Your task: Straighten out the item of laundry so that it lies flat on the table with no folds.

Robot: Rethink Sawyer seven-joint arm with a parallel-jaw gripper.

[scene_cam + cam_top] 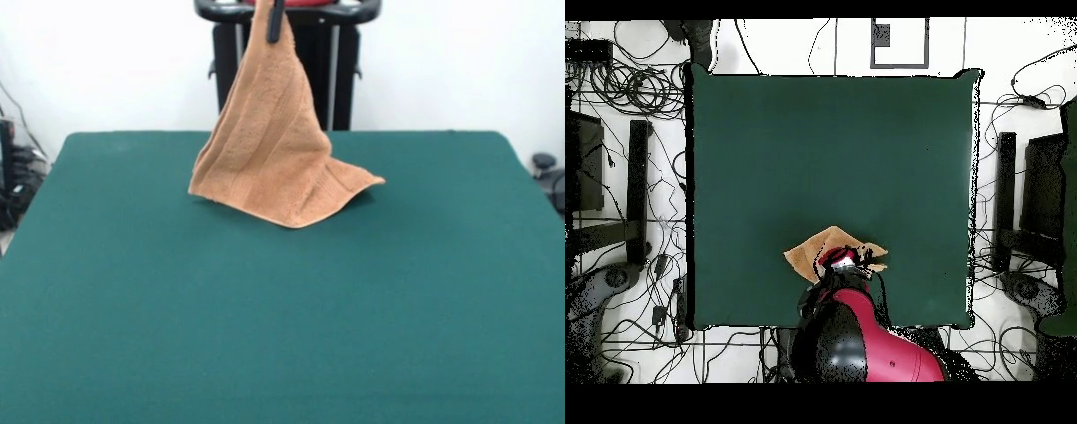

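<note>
Gripper (274, 25) high above the far part of the table (282, 336), clamped on the top corner of the towel (272, 150); one dark finger (275, 22) visible against the cloth at the upper edge of the front view. Towel hanging from that pinched corner in a tall tent shape, narrow at the top, spreading wide below. Lower edge resting on the green cloth, one corner pointing toward the near side, another flaring out to the picture's right with a small shadow beneath. Long vertical folds down the hanging part; woven band faintly visible near the lower hem. From overhead, red and black arm (865, 345) reaching in over the table's bottom edge, covering much of the towel (808, 256); tan cloth showing on either side of the wrist, close to that edge. Rest of the table bare green felt. Cables (625, 80) on the floor around the table.
</note>
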